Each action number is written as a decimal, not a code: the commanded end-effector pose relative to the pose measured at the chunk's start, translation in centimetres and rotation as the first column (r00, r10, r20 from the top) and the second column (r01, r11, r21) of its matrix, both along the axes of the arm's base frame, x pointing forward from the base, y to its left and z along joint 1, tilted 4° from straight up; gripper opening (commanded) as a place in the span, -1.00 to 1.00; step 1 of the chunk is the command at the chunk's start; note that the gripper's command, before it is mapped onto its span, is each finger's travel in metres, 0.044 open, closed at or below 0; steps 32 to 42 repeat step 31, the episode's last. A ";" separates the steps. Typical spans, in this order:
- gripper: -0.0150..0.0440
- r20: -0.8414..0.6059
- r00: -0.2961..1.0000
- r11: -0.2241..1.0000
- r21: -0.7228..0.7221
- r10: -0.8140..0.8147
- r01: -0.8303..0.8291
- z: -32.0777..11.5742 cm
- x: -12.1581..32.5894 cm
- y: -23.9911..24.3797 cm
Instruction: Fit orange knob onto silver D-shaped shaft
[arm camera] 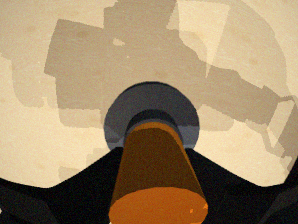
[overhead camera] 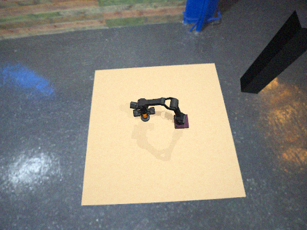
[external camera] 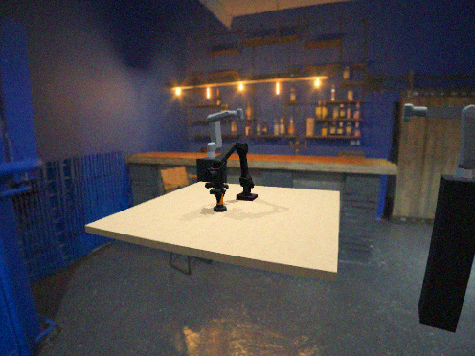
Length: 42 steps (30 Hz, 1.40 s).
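The orange knob (overhead camera: 145, 116) (external camera: 221, 200) (arm camera: 156, 167) stands upright over the round dark grey pedestal (overhead camera: 145, 120) (external camera: 219, 209) (arm camera: 150, 96). In the wrist view its lower end meets the dark raised centre of the pedestal, with no shaft showing. Whether it rests fully down cannot be told. My gripper (overhead camera: 144, 114) (external camera: 220, 195) (arm camera: 153, 153) points down and is shut on the orange knob, one black finger against each side. The knob's underside, its hole and flat, and the silver shaft are hidden.
The pale square table top (overhead camera: 161, 182) (external camera: 268, 239) carries the pedestal and the arm's purple base plate (overhead camera: 185, 125) (external camera: 247, 196), to the right of the pedestal. The arm arches between them and casts shadows on the table.
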<state>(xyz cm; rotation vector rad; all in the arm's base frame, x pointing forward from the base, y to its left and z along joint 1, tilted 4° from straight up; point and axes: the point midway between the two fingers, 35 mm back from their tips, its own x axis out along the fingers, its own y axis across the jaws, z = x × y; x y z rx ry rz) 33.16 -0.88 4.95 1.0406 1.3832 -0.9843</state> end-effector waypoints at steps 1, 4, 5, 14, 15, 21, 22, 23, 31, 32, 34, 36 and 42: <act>0.40 0.000 1.000 1.000 0.000 0.000 0.000 0.1 0.0 0.0; 0.67 0.000 1.000 1.000 0.000 0.000 0.000 0.1 0.0 0.0; 0.75 0.000 1.000 1.000 0.000 0.000 0.000 0.1 0.0 0.0; 1.00 0.000 1.000 1.000 0.000 0.000 0.000 0.1 0.0 0.0; 1.00 0.000 1.000 1.000 0.000 0.000 0.000 0.3 0.0 0.0; 1.00 0.000 1.000 1.000 0.000 0.000 0.000 7.6 0.5 -0.4; 1.00 0.000 1.000 1.000 0.000 0.000 0.000 8.7 0.4 -0.5; 1.00 0.000 1.000 1.000 0.000 0.000 0.000 9.4 0.3 -0.5; 1.00 0.000 1.000 1.000 0.000 0.000 0.000 9.6 0.6 -0.5; 1.00 0.000 1.000 1.000 0.000 0.000 0.000 9.6 0.6 -0.5; 1.00 0.000 1.000 1.000 0.000 0.000 0.000 9.6 0.6 -0.5; 1.00 0.000 1.000 1.000 0.000 0.000 0.000 9.6 0.6 -0.5; 1.00 0.000 1.000 1.000 0.000 0.000 0.000 9.6 0.6 -0.5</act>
